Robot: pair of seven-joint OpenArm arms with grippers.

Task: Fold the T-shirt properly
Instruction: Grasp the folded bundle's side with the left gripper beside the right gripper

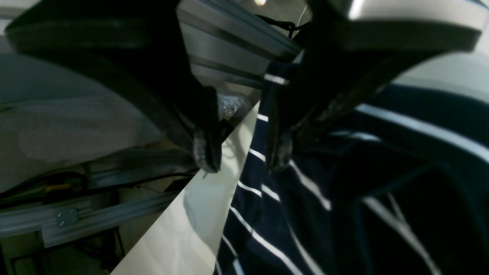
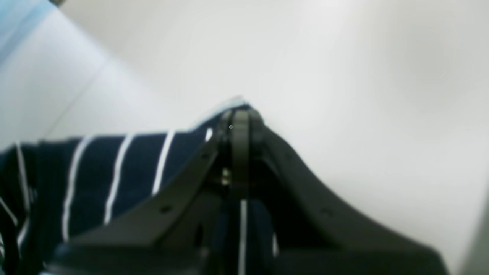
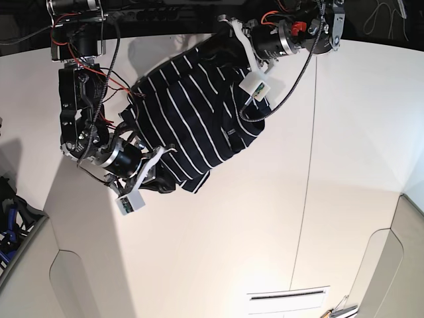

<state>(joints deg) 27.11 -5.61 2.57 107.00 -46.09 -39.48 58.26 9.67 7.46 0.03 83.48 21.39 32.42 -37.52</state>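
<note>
T-shirt (image 3: 192, 122) lies bunched at the bench's (image 3: 265, 225) upper left, right claw (image 2: 238, 122) pinching one edge, left claw (image 1: 244, 156) partly open and seemingly straddling another, probably to stretch it flat.

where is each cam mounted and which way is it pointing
Left wrist: on the left arm, looking past the left gripper at the T-shirt by the table edge.
Right wrist: on the right arm, behind the right gripper, pinching the shirt.
Base: overhead, facing down on both arms.
All views share the shirt.
</note>
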